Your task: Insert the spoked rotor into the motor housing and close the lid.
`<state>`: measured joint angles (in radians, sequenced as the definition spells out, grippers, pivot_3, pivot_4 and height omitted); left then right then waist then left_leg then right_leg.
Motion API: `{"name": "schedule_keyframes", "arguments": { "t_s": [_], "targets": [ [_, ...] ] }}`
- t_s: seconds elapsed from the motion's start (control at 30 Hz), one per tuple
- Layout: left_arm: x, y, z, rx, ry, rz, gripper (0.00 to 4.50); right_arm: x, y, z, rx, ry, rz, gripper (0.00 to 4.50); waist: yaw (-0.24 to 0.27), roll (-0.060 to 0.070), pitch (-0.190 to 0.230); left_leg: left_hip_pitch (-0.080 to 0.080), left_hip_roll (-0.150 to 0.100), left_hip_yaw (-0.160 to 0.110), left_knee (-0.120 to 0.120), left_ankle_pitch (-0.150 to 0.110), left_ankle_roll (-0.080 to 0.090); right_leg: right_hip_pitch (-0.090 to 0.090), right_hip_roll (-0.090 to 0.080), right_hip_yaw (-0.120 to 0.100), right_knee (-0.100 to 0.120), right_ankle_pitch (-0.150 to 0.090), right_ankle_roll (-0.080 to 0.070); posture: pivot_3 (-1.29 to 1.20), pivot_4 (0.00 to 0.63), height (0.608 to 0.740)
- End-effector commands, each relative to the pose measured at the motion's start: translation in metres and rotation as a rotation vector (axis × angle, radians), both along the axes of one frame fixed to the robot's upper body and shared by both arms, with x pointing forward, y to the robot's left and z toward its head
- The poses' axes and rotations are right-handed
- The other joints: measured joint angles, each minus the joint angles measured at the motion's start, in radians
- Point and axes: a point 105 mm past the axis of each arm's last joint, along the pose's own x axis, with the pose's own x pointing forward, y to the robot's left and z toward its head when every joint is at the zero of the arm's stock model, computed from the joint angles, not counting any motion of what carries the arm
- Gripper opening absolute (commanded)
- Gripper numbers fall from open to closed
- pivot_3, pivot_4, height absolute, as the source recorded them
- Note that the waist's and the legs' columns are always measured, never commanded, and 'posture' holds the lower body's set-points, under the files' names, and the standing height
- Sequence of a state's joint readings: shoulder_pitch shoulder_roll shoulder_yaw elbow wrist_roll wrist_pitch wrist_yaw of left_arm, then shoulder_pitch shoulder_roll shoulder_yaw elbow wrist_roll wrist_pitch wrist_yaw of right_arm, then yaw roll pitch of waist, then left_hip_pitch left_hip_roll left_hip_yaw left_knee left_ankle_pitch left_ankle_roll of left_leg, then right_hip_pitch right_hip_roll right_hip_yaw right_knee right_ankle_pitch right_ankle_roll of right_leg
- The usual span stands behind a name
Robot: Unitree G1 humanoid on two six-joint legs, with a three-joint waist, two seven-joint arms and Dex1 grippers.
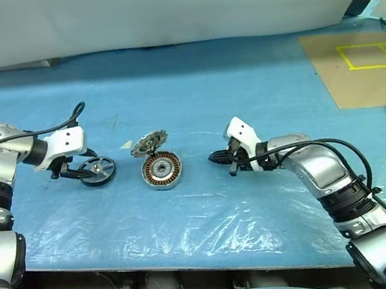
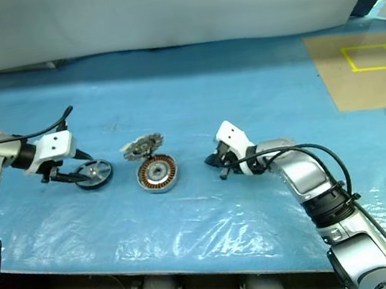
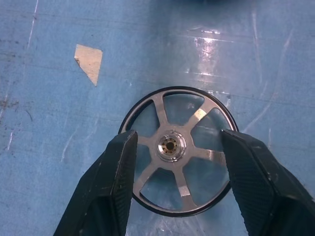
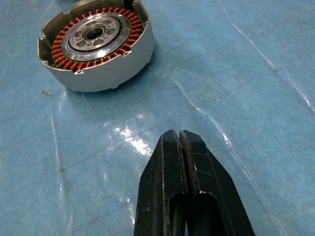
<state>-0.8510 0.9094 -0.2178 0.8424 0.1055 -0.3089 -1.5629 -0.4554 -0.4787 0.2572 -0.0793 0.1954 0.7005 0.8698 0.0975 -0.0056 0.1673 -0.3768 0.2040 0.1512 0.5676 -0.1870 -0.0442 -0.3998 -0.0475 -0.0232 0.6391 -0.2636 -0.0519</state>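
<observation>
On the blue plastic sheet (image 1: 211,214), the spoked rotor (image 3: 179,151) is being straddled by the spread left gripper (image 3: 178,152); the motor housing (image 1: 161,171) is lying just right, lid (image 1: 148,143) leaning behind, right gripper (image 4: 179,140) pressed together nearby.

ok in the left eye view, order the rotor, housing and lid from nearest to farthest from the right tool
1. Housing: nearest, on the blue sheet just to the left of the right tool.
2. Lid: next, propped tilted just behind the housing.
3. Rotor: farthest, out at the left, between the left tool's fingers.
</observation>
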Motion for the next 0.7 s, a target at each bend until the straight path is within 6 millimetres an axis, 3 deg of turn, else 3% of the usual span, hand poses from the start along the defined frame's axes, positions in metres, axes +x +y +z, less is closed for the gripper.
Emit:
{"name": "schedule_keyframes", "arguments": {
  "t_s": [0.03,0.33,0.7],
  "targets": [
    [0.001,0.005,0.01,0.016,-0.003,0.012,2.8,0.0,0.004,0.007,0.006,-0.034,0.019,0.0,0.0,0.0,0.0,0.0,0.0,0.0,0.0,0.0,0.0,0.0,0.0,0.0,0.0,0.0,0.0,0.0,0.15,0.74],
    [0.008,0.011,-0.009,0.098,0.052,0.136,2.8,-0.002,0.004,0.005,0.007,-0.029,0.017,0.0,-0.001,0.0,0.0,0.0,0.0,0.0,0.0,0.0,0.0,0.0,0.0,0.0,0.0,0.0,0.0,0.0,0.15,0.74],
    [0.005,0.01,-0.022,0.122,0.052,0.098,2.8,0.0,0.002,0.006,0.0,-0.035,0.008,0.0,-0.001,0.0,0.0,0.0,0.0,0.0,0.0,0.0,0.0,0.0,0.0,0.0,0.0,0.0,0.0,0.0,0.15,0.74]
  ]
}}
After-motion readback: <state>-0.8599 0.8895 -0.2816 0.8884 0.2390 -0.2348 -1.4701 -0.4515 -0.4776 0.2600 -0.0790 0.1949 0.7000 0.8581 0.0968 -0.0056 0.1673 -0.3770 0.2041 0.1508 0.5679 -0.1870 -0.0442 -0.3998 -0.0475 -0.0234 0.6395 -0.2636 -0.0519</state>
